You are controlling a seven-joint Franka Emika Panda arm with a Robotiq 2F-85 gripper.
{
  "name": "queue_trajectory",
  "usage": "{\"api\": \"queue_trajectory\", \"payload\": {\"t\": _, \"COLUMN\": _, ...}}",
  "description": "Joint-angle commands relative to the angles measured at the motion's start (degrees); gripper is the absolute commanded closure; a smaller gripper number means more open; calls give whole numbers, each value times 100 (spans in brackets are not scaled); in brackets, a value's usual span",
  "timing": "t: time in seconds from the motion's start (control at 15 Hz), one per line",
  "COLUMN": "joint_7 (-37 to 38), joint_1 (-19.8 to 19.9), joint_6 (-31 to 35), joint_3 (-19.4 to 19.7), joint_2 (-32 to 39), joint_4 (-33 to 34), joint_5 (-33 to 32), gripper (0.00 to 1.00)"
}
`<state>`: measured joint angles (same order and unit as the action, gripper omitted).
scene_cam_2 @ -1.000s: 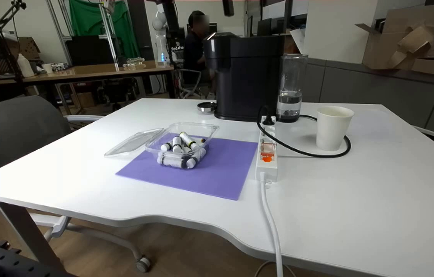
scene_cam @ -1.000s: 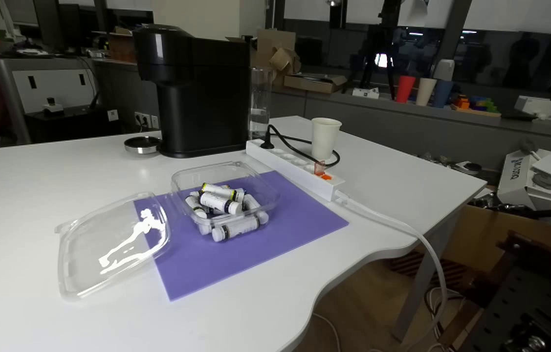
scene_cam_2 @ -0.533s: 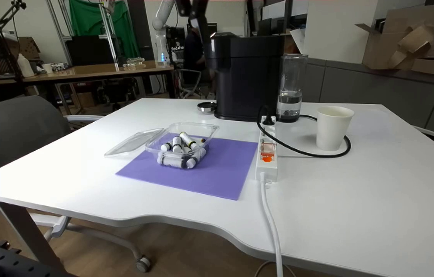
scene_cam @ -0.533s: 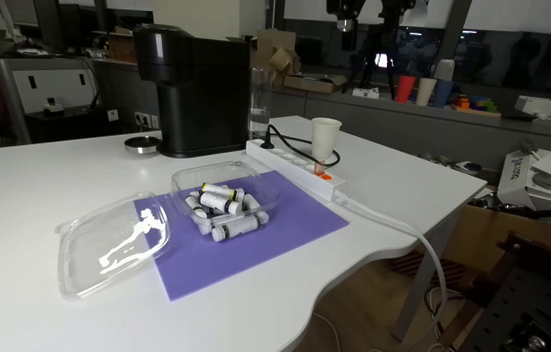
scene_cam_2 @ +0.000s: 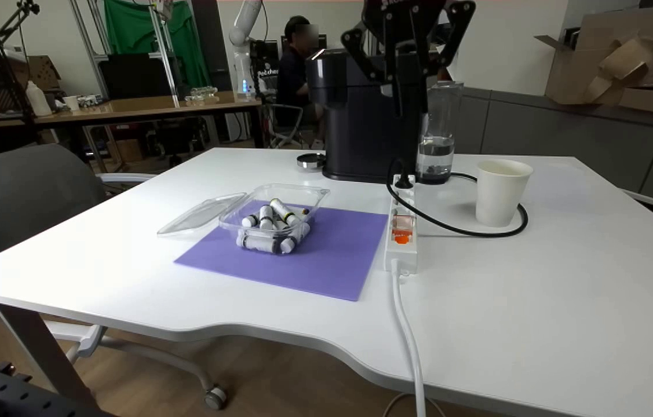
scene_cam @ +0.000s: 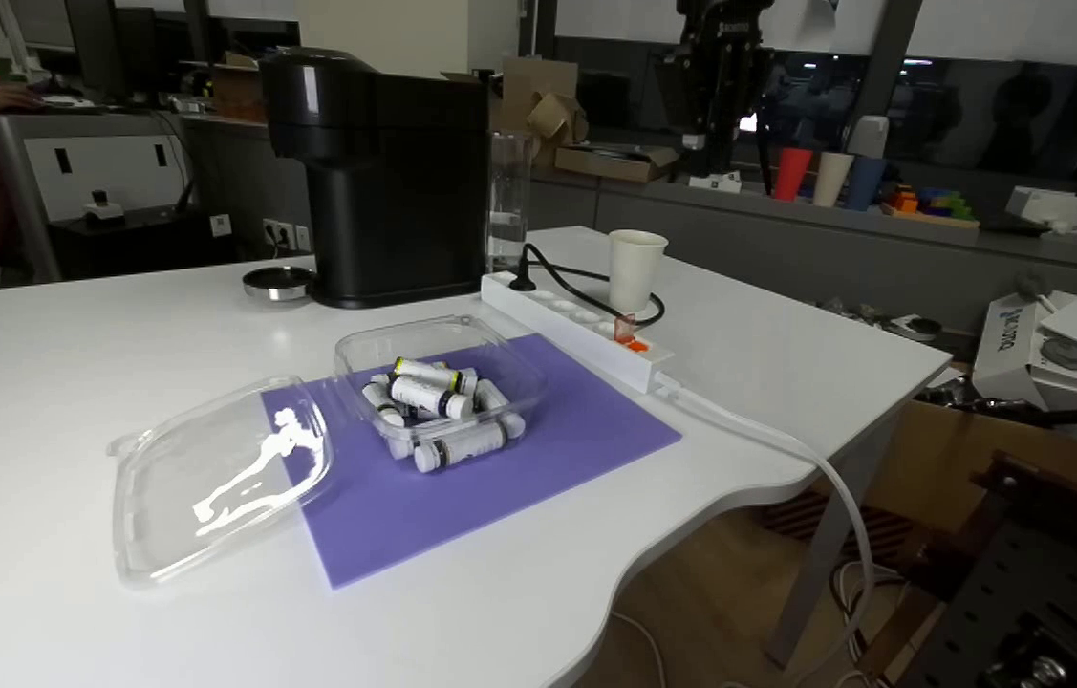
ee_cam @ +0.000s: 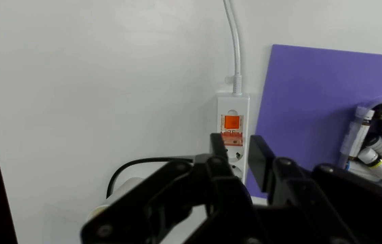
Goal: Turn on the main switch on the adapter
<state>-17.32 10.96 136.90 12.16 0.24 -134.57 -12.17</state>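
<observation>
white table point(scene_cam_2: 535, 313) | on it: purple mat point(scene_cam_2: 335, 255) | adapter point(scene_cam: 565, 334) | cup point(scene_cam_2: 503, 194) | coffee machine point(scene_cam: 414, 191)

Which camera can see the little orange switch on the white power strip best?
The wrist view: it looks down on the orange switch, uncovered and clearly square. Both exterior views show it too, but only as a small orange patch.

Free air over the main switch point(ee_cam: 232, 122), upright cover point(scene_cam: 625, 329) just beside.

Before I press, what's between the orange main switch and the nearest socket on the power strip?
A raised translucent red switch cover. The wrist view shows it between the orange main switch and that socket.
</observation>
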Motion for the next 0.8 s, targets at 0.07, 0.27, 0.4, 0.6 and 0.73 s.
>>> {"api": "queue_trajectory", "payload": {"t": 0.07, "joint_7": -812, "joint_1": 75, "joint_6": -60, "joint_3": -63, "joint_2": 829, "joint_4": 744, "joint_5": 285, "gripper": 100}}
{"api": "queue_trajectory", "payload": {"t": 0.27, "joint_7": -1183, "joint_1": 173, "joint_6": -89, "joint_3": -144, "joint_2": 1237, "joint_4": 1028, "joint_5": 534, "gripper": 100}}
{"api": "queue_trajectory", "payload": {"t": 0.4, "joint_7": -1259, "joint_1": 221, "joint_6": -98, "joint_3": -193, "joint_2": 1477, "joint_4": 1155, "joint_5": 618, "gripper": 100}}
{"api": "queue_trajectory", "payload": {"t": 0.6, "joint_7": -1080, "joint_1": 259, "joint_6": -20, "joint_3": -244, "joint_2": 1763, "joint_4": 1244, "joint_5": 601, "gripper": 100}}
{"api": "queue_trajectory", "payload": {"t": 0.73, "joint_7": -916, "joint_1": 273, "joint_6": 62, "joint_3": -265, "joint_2": 1940, "joint_4": 1289, "joint_5": 601, "gripper": 100}}
